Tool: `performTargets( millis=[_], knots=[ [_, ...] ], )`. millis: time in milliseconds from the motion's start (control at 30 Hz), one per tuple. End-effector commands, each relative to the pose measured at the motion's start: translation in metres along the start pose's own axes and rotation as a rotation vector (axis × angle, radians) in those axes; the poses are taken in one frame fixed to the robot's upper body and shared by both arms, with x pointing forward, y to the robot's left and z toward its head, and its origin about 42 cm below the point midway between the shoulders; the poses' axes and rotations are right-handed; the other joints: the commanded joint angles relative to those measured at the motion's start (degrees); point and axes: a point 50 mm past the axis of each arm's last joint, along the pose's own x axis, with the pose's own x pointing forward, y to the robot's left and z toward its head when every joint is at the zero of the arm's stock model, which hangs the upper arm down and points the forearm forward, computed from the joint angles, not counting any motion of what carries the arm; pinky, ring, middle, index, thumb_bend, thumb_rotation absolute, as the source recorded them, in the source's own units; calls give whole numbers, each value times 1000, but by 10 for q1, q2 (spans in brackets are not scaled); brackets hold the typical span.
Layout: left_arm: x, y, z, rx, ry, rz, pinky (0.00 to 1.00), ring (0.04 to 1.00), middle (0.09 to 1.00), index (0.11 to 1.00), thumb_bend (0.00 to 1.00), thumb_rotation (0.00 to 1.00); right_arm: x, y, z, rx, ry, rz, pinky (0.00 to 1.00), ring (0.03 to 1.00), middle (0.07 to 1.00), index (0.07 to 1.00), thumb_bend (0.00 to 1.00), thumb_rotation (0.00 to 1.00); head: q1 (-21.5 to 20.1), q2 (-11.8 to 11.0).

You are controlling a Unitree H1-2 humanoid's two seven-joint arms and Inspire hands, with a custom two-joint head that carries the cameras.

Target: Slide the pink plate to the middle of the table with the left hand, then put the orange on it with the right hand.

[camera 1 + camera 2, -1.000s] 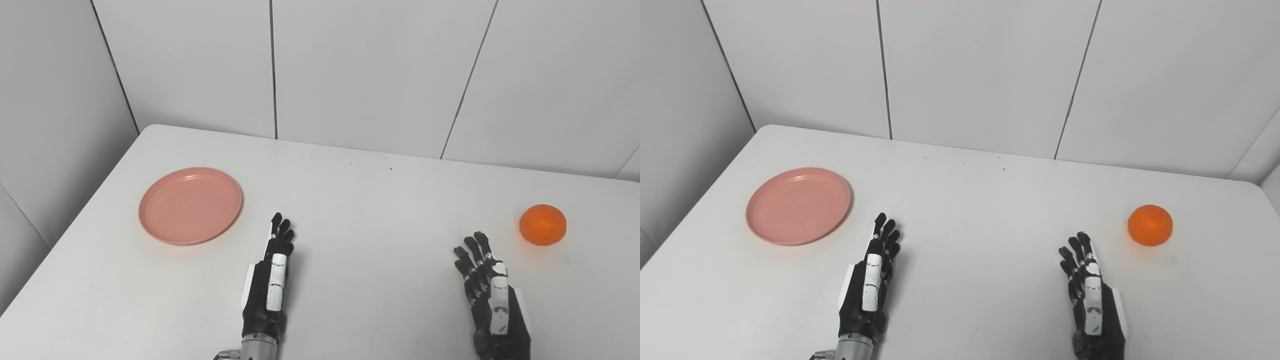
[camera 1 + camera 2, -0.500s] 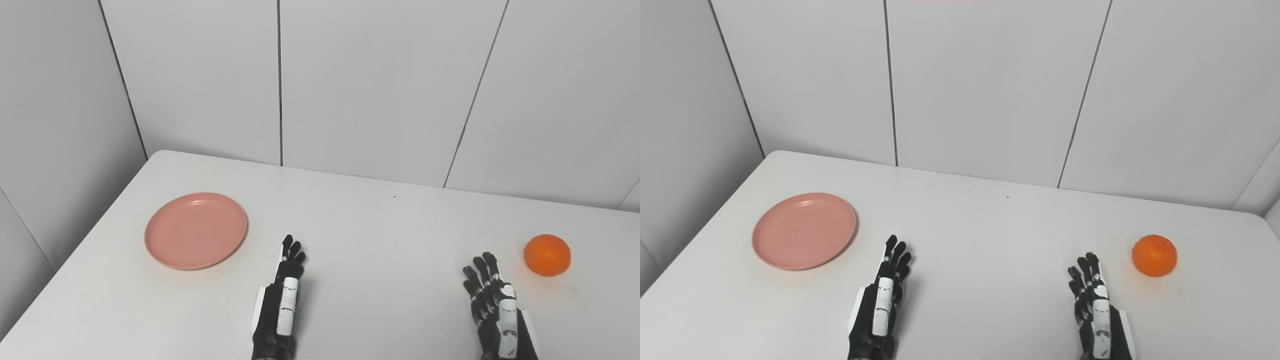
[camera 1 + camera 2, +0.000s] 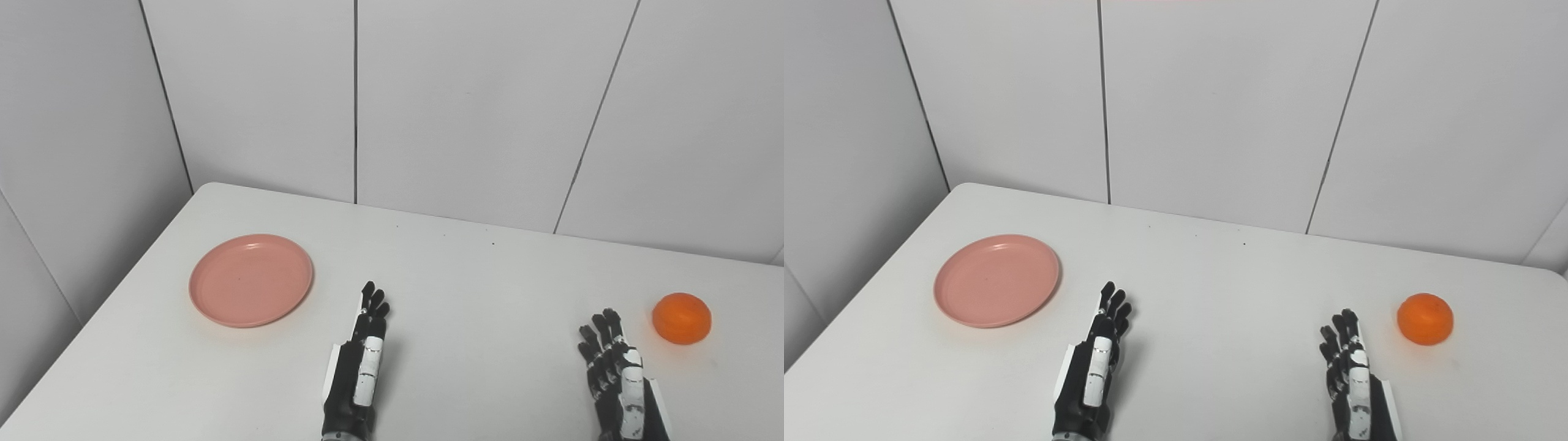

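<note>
While empty, left robot hand [image 3: 358, 373] outstretched, right robot hand [image 3: 618, 380] outstretched

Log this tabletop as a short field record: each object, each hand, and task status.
plate: round pink plastic plate, empty, on the table's left side
fruit: round orange, on the table's right side, apart from the plate
left hand: open, holding nothing, right of the plate, not touching it
right hand: open, holding nothing, left of the orange, not touching it
surface: white table
task status: plate not yet slid
</note>
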Motion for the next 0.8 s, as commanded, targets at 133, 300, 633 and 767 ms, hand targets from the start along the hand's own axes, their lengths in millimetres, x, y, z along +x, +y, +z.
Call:
performTargets(
  millis=[133,300,633,767],
  knots=[
    [-24,10,-40,30,130,30,1000,973,1000,1000,681,972,-34,-18,-44,11,139,-44,1000,984,1000,1000,751,1000,-2,-9],
    [-24,11,-41,30,126,32,1000,968,1000,1000,669,974,-33,-17,-46,14,141,-45,1000,982,1000,1000,752,1000,0,-17],
    [-21,16,-35,96,18,20,1000,957,998,1000,707,938,-33,-18,-48,16,141,-41,1000,983,994,1000,754,1000,-4,-14],
    [-18,18,-24,91,-22,3,1000,963,997,1000,730,908,-34,-18,-47,21,146,-37,1000,990,999,1000,746,1000,-4,-5]
  ],
)
